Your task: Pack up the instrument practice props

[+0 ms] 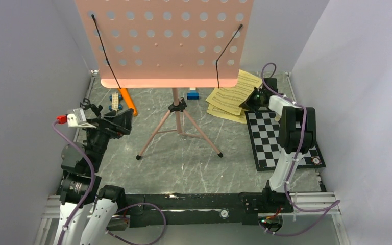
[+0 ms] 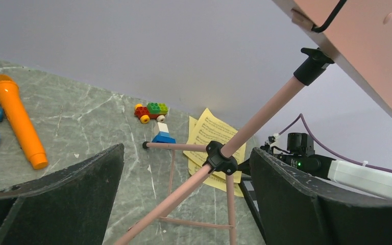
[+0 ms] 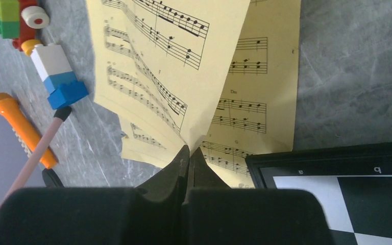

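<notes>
The grey marbled table point(image 1: 184, 168) in front of my arms, seen from above.
The pink music stand point(image 1: 176, 125) plants its tripod feet mid-frame. At upper left the orange microphone point(image 1: 128, 101) lies just beside a white block car point(image 1: 115, 101). A blue-and-white block point(image 1: 193, 94) sits top centre. Yellow sheet-music pages point(image 1: 232, 94) fan out upper right, beside the chessboard point(image 1: 275, 140).

The music stand point(image 1: 166, 46) stood on its tripod legs. To its left, toward the back, lay the microphone point(image 1: 128, 101), with a toy car point(image 1: 115, 101) just beside it on the far side. Behind the stand's legs sat a toy block point(image 1: 193, 94). To the stand's right lay the overlapping sheet-music pages point(image 1: 232, 94), with the chessboard point(image 1: 270, 140) in front of them.
</notes>
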`<act>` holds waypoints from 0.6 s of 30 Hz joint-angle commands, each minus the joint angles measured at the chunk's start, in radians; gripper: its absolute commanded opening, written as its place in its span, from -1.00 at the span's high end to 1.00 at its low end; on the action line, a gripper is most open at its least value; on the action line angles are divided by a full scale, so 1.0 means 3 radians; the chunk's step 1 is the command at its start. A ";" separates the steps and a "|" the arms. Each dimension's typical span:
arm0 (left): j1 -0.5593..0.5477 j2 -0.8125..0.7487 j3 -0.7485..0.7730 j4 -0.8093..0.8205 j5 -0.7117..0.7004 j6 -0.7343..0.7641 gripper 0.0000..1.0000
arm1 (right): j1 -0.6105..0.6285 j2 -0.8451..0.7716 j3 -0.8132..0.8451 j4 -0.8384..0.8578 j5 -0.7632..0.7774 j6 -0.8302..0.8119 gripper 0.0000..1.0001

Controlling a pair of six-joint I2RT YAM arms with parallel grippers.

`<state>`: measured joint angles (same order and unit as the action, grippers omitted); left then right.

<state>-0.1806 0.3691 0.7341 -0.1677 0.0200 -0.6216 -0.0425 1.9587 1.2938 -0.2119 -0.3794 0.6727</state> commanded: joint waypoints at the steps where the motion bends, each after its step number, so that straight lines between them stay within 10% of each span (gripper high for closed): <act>1: -0.0022 -0.0022 -0.0021 0.0115 -0.0030 0.0029 -0.93 | -0.0017 0.0058 0.0119 -0.0030 -0.0046 -0.0092 1.00; 9: -0.0027 -0.0068 -0.0032 0.0051 -0.0029 0.0012 -0.94 | -0.0017 0.0186 0.0165 -0.0120 -0.0068 -0.0201 0.98; 18: -0.0027 -0.0053 -0.0021 -0.0016 -0.0022 -0.0009 -0.97 | -0.0017 -0.0001 0.0170 -0.0175 0.0040 -0.0138 -0.09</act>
<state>-0.1852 0.3550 0.7235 -0.1730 0.0200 -0.6220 -0.0429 2.0174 1.3090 -0.2447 -0.4007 0.6327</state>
